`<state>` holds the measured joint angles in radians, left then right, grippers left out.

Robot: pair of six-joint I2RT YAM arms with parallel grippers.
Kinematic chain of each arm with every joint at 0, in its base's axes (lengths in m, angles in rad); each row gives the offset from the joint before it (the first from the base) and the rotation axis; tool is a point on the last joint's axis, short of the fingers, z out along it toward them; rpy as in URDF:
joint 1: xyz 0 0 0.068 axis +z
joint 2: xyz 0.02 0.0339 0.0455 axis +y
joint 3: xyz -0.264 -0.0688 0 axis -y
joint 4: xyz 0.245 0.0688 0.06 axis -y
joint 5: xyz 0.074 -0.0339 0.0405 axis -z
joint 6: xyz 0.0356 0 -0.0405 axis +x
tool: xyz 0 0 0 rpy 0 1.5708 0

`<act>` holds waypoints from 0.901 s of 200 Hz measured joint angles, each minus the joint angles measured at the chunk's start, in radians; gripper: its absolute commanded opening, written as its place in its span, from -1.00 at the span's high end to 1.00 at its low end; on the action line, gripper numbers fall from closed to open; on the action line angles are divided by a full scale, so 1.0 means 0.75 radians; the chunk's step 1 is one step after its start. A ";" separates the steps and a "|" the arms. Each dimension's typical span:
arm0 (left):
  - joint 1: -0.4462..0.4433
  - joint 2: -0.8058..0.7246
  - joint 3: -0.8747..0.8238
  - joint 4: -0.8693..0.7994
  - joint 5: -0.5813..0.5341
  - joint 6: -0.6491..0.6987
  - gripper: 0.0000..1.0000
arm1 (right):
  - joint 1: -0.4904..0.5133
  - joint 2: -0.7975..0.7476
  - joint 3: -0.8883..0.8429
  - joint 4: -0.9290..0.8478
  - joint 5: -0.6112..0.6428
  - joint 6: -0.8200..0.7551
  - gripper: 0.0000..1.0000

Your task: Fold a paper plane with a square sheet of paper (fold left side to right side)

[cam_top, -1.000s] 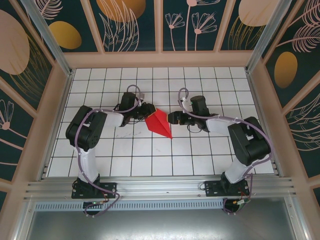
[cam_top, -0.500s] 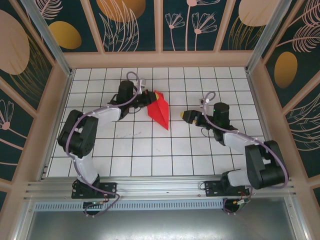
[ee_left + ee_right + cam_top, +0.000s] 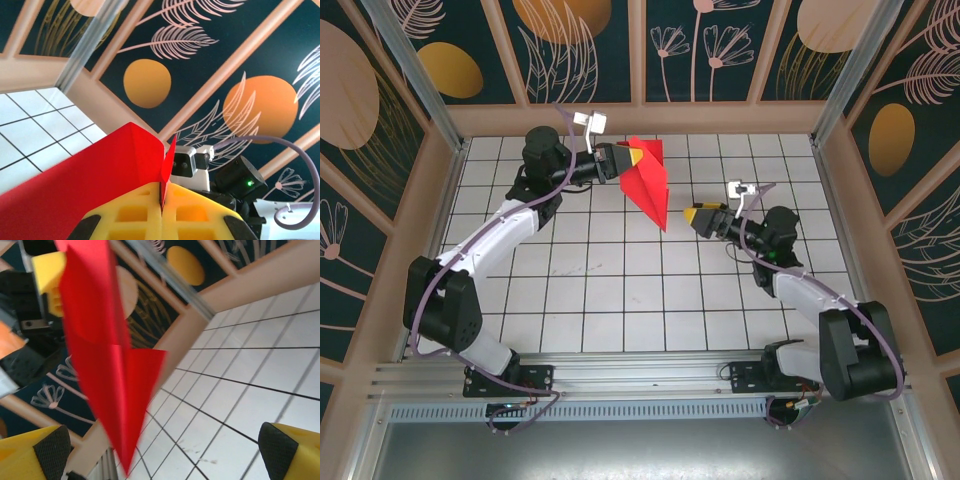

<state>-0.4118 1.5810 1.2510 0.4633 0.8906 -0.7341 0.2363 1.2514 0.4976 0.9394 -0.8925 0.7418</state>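
Observation:
The paper plane (image 3: 648, 182) is a bright red pointed dart held in the air above the back of the table, its tip pointing toward the front right. My left gripper (image 3: 623, 159) is shut on its wide rear end. In the left wrist view the yellow fingers (image 3: 130, 212) meet with a thin red fold of the plane (image 3: 95, 180) pinched between them. My right gripper (image 3: 704, 217) hovers just right of the plane's tip, open and holding nothing. From the right wrist view the plane (image 3: 102, 365) hangs in front of my right gripper (image 3: 162, 452), apart from both fingertips (image 3: 47, 452).
The white gridded table (image 3: 620, 290) lies below both arms. Patterned walls (image 3: 640, 50) with wooden frames close the back and sides. An aluminium rail (image 3: 640, 375) runs along the near edge by the arm bases.
My left arm has lifted the plane off the table and carried it up and back. The right gripper has let go, opened wide and pulled away to the right.

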 measured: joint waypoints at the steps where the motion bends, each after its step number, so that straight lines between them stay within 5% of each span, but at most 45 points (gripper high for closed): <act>1: 0.000 0.000 -0.001 0.001 0.001 0.001 1.00 | 0.002 0.001 0.003 0.003 -0.002 0.000 -0.98; 93: 0.000 -0.053 -0.036 0.064 0.110 -0.024 1.00 | 0.182 0.281 0.276 0.281 -0.150 0.093 -0.83; 148: 0.000 -0.053 -0.073 0.112 0.145 -0.053 1.00 | 0.192 0.290 0.342 0.346 -0.200 0.139 -0.32; 180: -0.001 -0.053 -0.081 0.134 0.164 -0.065 1.00 | 0.194 0.291 0.365 0.344 -0.217 0.136 0.15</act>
<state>-0.4122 1.5414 1.1904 0.5640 1.0138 -0.7830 0.3817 1.4696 0.7712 1.1973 -1.0554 0.8436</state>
